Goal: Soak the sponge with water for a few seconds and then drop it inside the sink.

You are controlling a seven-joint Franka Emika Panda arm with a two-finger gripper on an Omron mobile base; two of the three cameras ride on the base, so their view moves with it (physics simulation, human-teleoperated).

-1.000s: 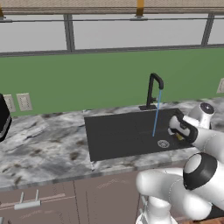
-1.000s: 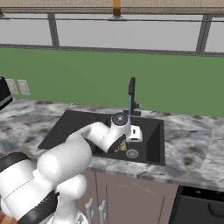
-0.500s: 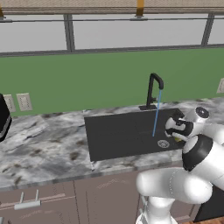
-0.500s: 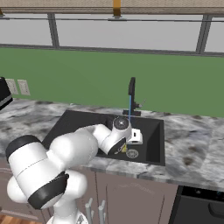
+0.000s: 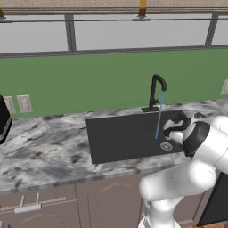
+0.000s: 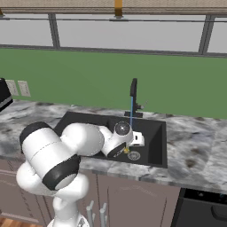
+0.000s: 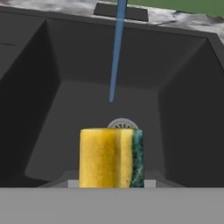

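Over the sink point(image 7: 183, 113), the sponge point(image 7: 111, 157) is held by closed jaws beside the water point(image 7: 116, 52); soaking requires shifting it under the stream.

The left base view looks forward and down from behind the arm's left, well back, taking in the marble counter point(image 5: 44, 147), the sink point(image 5: 124, 138) and the green wall behind. The right base view faces the same way from behind the arm's right, so both share the sink point(image 6: 153, 133), faucet point(image 6: 133, 91) and water point(image 6: 131, 111), seen from opposite sides. The hand view sits above the basin, looking down and forward into it toward the drain point(image 7: 122, 124) and far wall.
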